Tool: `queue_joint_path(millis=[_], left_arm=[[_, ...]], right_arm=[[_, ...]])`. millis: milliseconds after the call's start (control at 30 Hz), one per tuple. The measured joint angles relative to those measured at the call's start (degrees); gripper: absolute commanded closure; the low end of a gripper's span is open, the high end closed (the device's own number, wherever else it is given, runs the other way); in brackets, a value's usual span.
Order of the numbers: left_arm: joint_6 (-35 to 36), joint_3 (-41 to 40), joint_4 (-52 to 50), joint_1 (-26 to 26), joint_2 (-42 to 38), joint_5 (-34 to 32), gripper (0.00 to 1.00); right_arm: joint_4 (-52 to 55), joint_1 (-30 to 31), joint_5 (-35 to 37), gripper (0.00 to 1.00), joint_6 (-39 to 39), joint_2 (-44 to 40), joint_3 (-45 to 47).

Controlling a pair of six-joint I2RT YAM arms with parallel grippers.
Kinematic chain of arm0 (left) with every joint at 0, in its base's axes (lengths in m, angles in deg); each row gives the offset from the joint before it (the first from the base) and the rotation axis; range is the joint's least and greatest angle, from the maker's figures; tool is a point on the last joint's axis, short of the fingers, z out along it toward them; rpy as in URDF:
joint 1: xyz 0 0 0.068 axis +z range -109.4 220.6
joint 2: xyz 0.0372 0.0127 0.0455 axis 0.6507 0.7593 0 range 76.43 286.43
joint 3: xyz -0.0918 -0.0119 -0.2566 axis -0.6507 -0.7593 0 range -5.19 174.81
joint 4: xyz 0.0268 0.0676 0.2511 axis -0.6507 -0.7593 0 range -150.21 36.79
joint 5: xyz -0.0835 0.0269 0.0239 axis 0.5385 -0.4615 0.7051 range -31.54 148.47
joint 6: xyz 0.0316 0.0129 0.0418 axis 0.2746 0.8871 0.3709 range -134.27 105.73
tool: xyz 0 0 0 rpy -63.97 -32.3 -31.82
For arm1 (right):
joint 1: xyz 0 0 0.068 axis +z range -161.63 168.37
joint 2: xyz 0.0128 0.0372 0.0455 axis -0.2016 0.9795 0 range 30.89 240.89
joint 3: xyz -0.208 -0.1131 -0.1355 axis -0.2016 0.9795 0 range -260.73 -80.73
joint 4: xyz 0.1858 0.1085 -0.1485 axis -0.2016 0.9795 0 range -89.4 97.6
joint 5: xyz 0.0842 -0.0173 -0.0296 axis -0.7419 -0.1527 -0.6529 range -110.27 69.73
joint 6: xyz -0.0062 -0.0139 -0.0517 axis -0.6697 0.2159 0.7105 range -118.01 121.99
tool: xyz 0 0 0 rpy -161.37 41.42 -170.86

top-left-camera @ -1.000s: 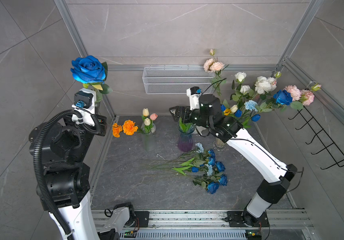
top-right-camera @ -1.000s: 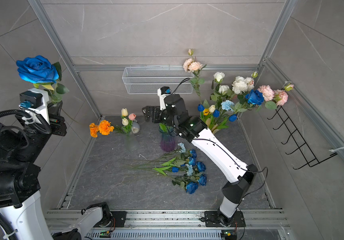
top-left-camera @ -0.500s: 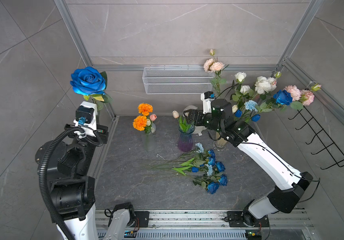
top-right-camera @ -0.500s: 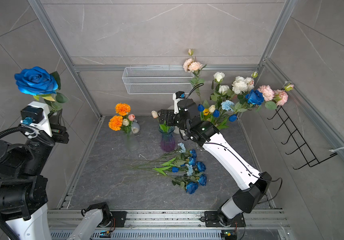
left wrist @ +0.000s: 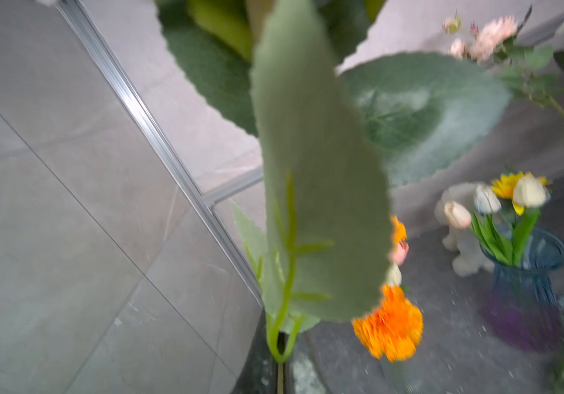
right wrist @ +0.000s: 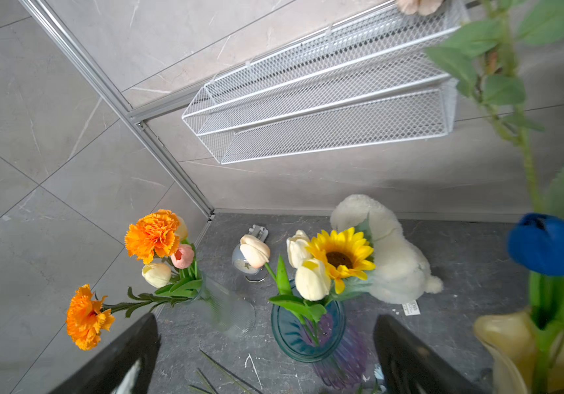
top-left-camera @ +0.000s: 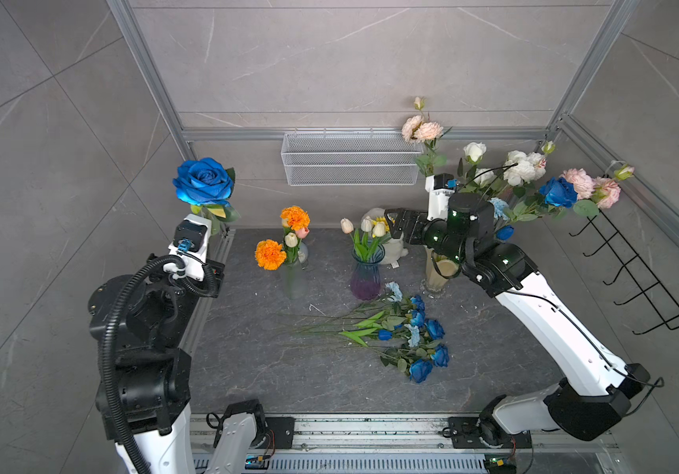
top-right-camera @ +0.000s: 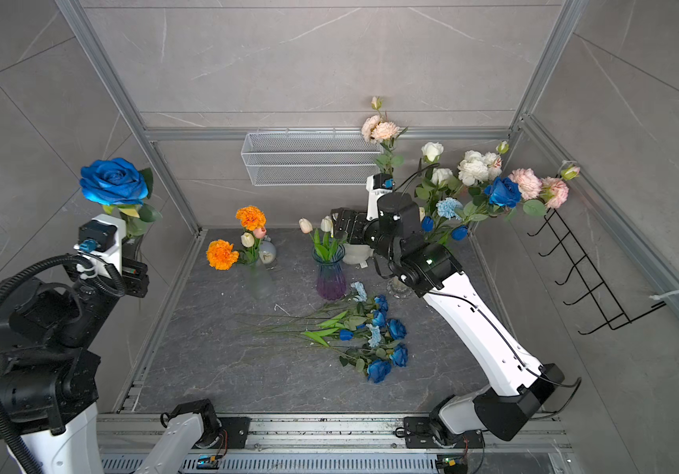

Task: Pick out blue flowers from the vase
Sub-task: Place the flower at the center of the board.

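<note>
High stereo pair; two wrist close-ups

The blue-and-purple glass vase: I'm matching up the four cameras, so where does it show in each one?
In a top view: the blue-and-purple vase stands mid-frame, towards the back of the floor.
In a top view: the vase is also mid-frame.
Left wrist: the vase is blurred, past the orange marigold.
Right wrist: the vase is close up, holding tulips and a sunflower.
Shared landmark: the white plush toy just behind it.

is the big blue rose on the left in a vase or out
Out: the blue rose is up atop the left arm, no vase under it.
</note>
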Motion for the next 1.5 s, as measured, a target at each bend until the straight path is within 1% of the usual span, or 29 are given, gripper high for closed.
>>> queue_joint_path(millis=[133, 267, 300, 367, 467, 600, 700, 733, 800, 933, 1033, 1167, 1300, 1500], left_arm=[[-0.5, -7.7, -2.6, -0.5, -1.1, 5.2, 1.0], [-4.7, -15.6, -2.0, -1.4, -2.8, 13.3, 1.0], [-6.1, -17.7, -1.2, -2.2, -3.1, 15.1, 1.0], [-7.3, -21.0, -0.5, -5.4, -3.7, 16.1, 1.0], [-7.3, -24.1, -0.4, -15.0, -3.8, 12.5, 1.0], [-6.3, -24.9, -0.3, -33.9, -1.5, 1.5, 1.0], [-4.5, -24.9, 0.0, -46.3, 2.1, -7.4, 1.0], [-3.8, -24.8, 0.2, -49.4, 3.7, -9.6, 1.0], [-2.5, -24.5, 0.3, -53.3, 7.0, -13.1, 1.0], [1.2, -23.6, 0.6, -56.7, 15.6, -19.6, 1.0], [4.2, -22.5, 0.7, -58.3, 20.5, -22.3, 1.0], [7.4, -20.4, 1.3, -59.9, 27.6, -23.2, 1.0], [10.8, -20.2, 5.1, -62.2, 34.8, -25.2, 1.0], [12.8, -20.3, 12.2, -64.1, 44.1, -25.0, 1.0]], right_arm=[[1.6, -3.4, 0.0, 0.0, 0.0, -3.1, 2.4], [2.6, -6.3, -0.1, 0.0, -0.1, -5.0, 4.2], [2.8, -6.8, -0.3, 0.0, -0.1, -5.3, 4.7], [2.8, -7.5, -0.5, 0.0, -0.1, -5.6, 5.3], [2.8, -7.9, -0.9, 0.0, -0.2, -5.6, 6.2], [2.9, -8.0, -1.1, 0.0, -0.3, -5.6, 7.0], [2.9, -8.3, -1.1, 0.0, -0.3, -5.9, 7.5], [3.0, -8.5, -1.1, 0.0, -0.3, -6.0, 7.7], [3.0, -8.9, -1.1, 0.0, -0.4, -6.6, 8.4], [3.5, -11.3, -1.6, 0.0, -1.2, -8.7, 10.4], [4.4, -14.9, -2.5, 0.0, -1.9, -10.9, 12.4], [5.2, -21.0, -5.0, 0.0, -3.2, -14.5, 16.7], [5.5, -27.2, -8.2, 0.0, -5.1, -18.8, 22.4], [5.7, -32.7, -13.8, 0.0, -7.8, -23.0, 28.5]])
